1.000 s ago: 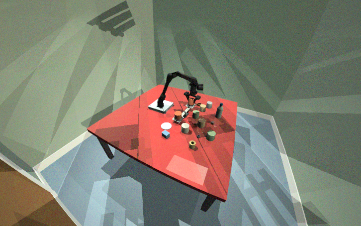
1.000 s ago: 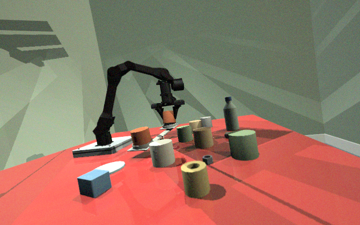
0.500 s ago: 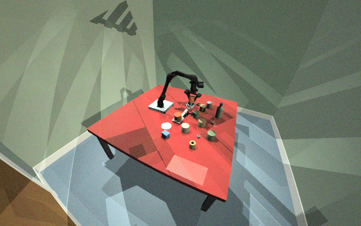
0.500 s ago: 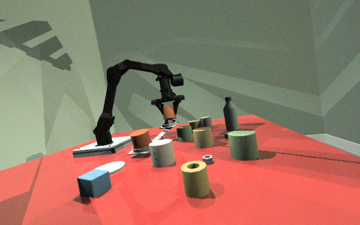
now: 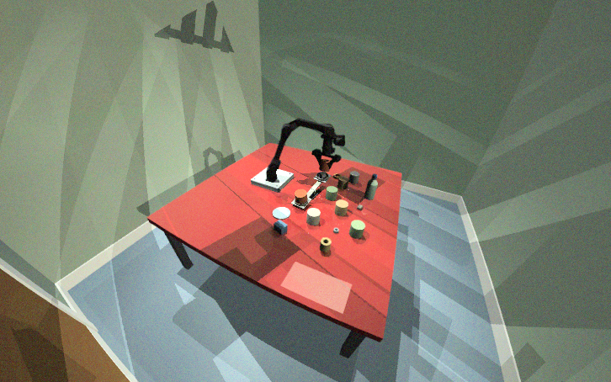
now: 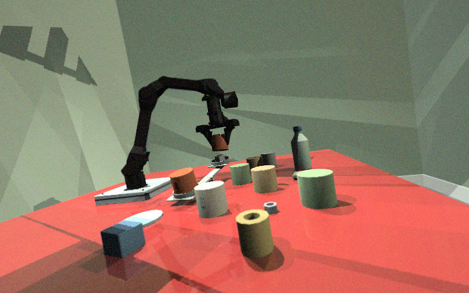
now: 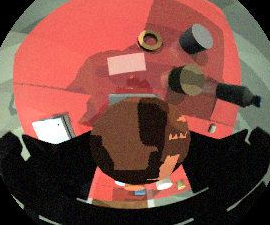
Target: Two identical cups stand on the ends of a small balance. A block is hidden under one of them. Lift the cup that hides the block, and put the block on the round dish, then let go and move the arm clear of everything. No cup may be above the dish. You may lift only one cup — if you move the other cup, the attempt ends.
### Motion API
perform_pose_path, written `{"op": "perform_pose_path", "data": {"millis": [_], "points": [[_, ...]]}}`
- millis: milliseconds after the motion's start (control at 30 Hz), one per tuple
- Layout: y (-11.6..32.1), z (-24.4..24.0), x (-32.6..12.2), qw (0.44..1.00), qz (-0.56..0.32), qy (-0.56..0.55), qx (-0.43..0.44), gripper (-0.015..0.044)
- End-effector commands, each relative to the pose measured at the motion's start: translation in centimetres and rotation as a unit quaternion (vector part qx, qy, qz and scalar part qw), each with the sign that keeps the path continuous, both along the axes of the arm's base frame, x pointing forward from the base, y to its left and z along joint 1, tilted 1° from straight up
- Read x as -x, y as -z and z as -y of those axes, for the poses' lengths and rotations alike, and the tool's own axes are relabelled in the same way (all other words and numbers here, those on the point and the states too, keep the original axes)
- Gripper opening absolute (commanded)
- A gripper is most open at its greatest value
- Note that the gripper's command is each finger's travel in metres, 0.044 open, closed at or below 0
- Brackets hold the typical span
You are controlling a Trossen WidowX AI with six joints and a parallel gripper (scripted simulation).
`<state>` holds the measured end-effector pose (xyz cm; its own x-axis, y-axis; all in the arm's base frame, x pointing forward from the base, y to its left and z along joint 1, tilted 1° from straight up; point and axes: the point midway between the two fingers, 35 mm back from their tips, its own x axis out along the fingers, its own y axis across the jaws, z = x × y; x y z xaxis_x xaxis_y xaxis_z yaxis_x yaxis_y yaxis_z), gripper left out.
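Clenched around an orange cup (image 5: 324, 165) (image 6: 219, 142) (image 7: 135, 141) in the gripper (image 5: 325, 163) (image 6: 219, 140) (image 7: 138, 128), held above the balance's (image 5: 316, 188) (image 6: 210, 175) far end; below, nearer the viewer, another cup (image 5: 300, 197) (image 6: 183, 181) standing on its other end.

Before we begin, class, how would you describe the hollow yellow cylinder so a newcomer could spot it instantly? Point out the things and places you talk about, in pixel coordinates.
On the red table (image 5: 231, 209) (image 6: 393, 232), find the blue block (image 5: 279, 227) (image 6: 123, 240). In the exterior view, the yellow cylinder (image 5: 325, 248) (image 6: 256, 238) stands right of it; unlike its solid-topped neighbours, its top has a hole.

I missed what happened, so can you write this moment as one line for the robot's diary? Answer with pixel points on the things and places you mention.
fingers (image 5: 325, 163) (image 6: 219, 141): shut on orange cup (image 5: 324, 165) (image 6: 219, 142) (image 7: 125, 139) | cup: above balance | other cup (image 5: 300, 197) (image 6: 183, 181): on balance (image 5: 315, 188) (image 6: 211, 174)
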<state>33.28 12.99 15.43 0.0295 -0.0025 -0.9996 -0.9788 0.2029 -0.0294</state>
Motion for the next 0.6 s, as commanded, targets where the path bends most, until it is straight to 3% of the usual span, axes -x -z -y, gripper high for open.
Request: {"op": "perform_pose_path", "data": {"millis": [0,567], "points": [[-0.8,-0.1,0.0,1.000,0.005,-0.001,-0.003,0.0000],[-3.0,0.1,0.5,1.000,0.004,-0.001,-0.003,0.0000]]}}
